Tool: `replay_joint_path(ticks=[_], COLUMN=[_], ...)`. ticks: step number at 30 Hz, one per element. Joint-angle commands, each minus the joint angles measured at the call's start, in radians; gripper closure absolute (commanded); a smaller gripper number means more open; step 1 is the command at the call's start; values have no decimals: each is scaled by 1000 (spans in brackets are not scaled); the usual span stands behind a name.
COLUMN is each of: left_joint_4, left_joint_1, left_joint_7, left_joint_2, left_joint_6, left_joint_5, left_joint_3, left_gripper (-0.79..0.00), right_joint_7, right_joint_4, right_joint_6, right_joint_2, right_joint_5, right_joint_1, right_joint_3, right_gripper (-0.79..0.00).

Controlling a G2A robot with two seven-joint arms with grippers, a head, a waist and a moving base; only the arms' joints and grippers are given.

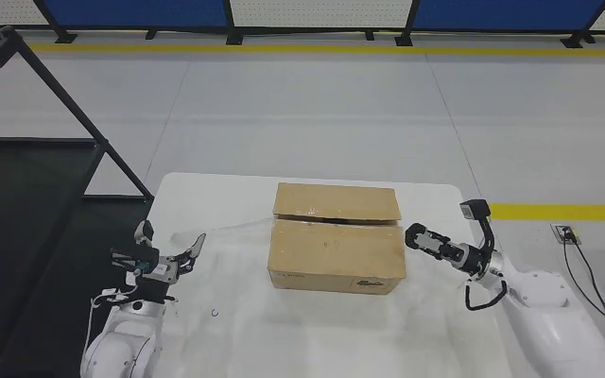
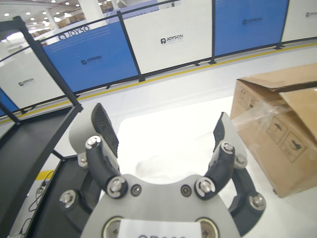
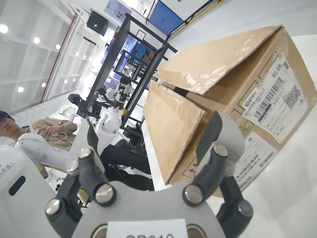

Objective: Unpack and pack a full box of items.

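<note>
The cardboard box (image 1: 336,241) sits about in the middle of the white table (image 1: 217,194), and everything else is placed from it. Its two top flaps are folded down but not sealed: a dark seam runs across the lid between them, and in the right wrist view (image 3: 223,80) the flap edges stand a little raised and uneven, with shiny tape along them. White shipping labels (image 3: 275,100) are stuck on the end of the box that faces the right gripper, and another small label (image 1: 374,282) sits low on the long side nearest the robot. On the opposite end, a strip of clear tape (image 2: 257,116) hangs loose from the upper edge. The left gripper (image 1: 193,253) hangs over the table well apart from the box, out past its left end, with its tips pointing towards the fence at the back. Its two fingers are spread wide with nothing between them, and the ribbed black pads (image 2: 105,127) show clearly in its own view (image 2: 161,115). The right gripper (image 1: 410,238) is just beside the right end of the box, level with the upper half of that end. Whether it touches the cardboard cannot be told. Its fingers are also wide apart and empty (image 3: 152,122), and one of them overlaps the box's near corner in its own view. Farther out beyond the left end of the box, off the table, stands a black metal frame (image 1: 66,142). On the floor behind the box runs a yellow line (image 1: 312,48).
</note>
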Motion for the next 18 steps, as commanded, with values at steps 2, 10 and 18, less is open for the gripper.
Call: replay_joint_path(ticks=[2,10,18], left_joint_4=[-14,-15,-5], left_joint_1=[14,30,19], left_joint_7=[13,17,13], left_joint_2=[6,17,20], left_joint_6=[-87,-199,-183], left_joint_5=[-36,-81,-79], left_joint_3=[-19,-46,-31], left_gripper=[-785,-785,-785], right_joint_7=[11,62,103], right_joint_4=[50,85,-7], right_joint_6=[-9,28,68], right_joint_2=[-8,-17,16], right_joint_5=[1,89,176], right_joint_1=[47,104,76], right_joint_3=[-33,-98,-105], right_gripper=[-785,-785,-785])
